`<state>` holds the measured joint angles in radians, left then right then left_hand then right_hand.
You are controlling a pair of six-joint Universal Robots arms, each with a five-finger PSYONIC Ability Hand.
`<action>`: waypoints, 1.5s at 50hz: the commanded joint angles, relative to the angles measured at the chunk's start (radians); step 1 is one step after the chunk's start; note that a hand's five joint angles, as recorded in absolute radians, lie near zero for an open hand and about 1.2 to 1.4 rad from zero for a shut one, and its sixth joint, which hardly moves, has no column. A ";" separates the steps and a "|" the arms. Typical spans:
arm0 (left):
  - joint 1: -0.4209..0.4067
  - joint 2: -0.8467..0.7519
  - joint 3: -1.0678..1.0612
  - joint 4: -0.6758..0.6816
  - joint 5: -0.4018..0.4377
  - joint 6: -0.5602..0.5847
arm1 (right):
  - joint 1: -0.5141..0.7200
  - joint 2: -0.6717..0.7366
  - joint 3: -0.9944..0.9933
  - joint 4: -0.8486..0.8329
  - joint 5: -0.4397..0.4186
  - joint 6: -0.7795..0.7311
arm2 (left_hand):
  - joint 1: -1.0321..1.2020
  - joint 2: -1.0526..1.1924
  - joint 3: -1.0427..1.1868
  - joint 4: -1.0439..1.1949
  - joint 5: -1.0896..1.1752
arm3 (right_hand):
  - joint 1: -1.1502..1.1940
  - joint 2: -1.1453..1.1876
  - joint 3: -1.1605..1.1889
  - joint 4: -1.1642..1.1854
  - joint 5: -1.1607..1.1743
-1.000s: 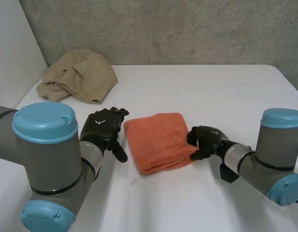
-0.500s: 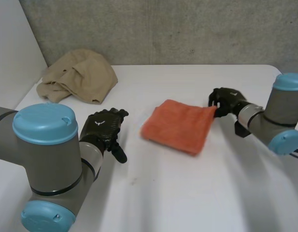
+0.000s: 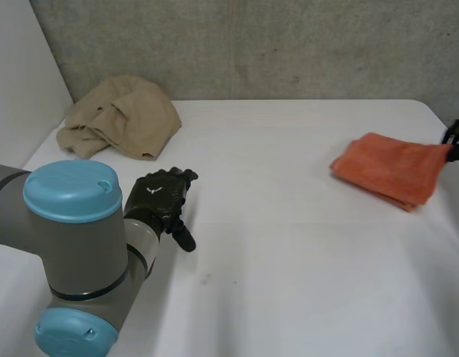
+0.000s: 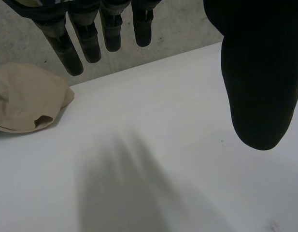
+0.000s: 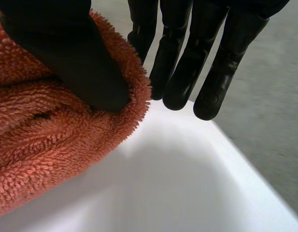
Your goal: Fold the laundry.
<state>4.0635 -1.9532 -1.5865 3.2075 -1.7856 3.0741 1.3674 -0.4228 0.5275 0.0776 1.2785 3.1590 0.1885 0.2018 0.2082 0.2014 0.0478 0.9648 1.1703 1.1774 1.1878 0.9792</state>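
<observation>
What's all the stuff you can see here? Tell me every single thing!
orange towel: one, orange, folded, near the right edge of the table
beige cloth: one, beige, crumpled in a heap at the far left corner of the table
table: one, white, under everything
wall: one, grey, behind the table
left arm: one, grey with light-blue caps, at the near left
left robot hand: one, black, open, over bare table on the left
right robot hand: one, black, at the far right, pinching a corner of the orange towel between thumb and fingers
</observation>
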 commanded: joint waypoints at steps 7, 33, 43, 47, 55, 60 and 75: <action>-0.006 0.002 0.000 0.000 0.000 0.000 | -0.169 -0.030 0.051 0.057 0.016 -0.139 | 0.002 -0.012 -0.018 -0.011 -0.032 | 0.432 0.226 0.219 0.208 0.243; -0.011 0.010 -0.003 0.000 0.000 0.002 | -0.320 -0.240 0.445 0.025 -0.071 -0.221 | -0.001 -0.015 -0.021 -0.014 -0.035 | -0.654 -0.860 -0.867 -0.877 -0.843; -0.011 0.022 -0.003 0.000 0.000 0.002 | -0.330 -0.312 0.442 0.013 -0.024 -0.306 | 0.002 -0.012 -0.018 -0.011 -0.032 | -0.790 -0.996 -1.003 -1.013 -0.979; -0.008 0.037 -0.003 0.000 0.000 0.002 | -0.327 -0.372 0.427 -0.044 0.134 -0.442 | -0.001 -0.015 -0.021 -0.014 -0.035 | -0.790 -0.996 -1.003 -1.013 -0.979; -0.002 0.069 0.000 0.005 0.000 0.003 | -0.274 -0.493 0.416 -0.154 0.249 -0.616 | -0.007 -0.021 -0.027 -0.020 -0.041 | -0.790 -0.996 -1.003 -1.013 -0.979; 0.015 0.085 0.003 0.037 0.000 0.006 | -0.064 -0.603 0.423 -0.165 0.213 -0.550 | -0.010 -0.024 -0.030 -0.023 -0.044 | -0.790 -0.996 -1.003 -1.013 -0.979; 0.222 0.037 0.086 0.161 0.080 0.113 | 0.451 -0.749 0.780 -0.163 -0.093 -0.243 | -0.013 -0.026 -0.033 -0.026 -0.047 | -0.790 -0.996 -1.003 -1.013 -0.979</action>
<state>4.1956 -1.8760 -1.5461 3.3113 -1.7642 3.1142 1.6536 -1.1297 1.1232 -0.0804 1.2868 2.8534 0.1885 0.2018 0.2082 0.2013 0.0478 0.1989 0.2160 0.2112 0.2307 0.0659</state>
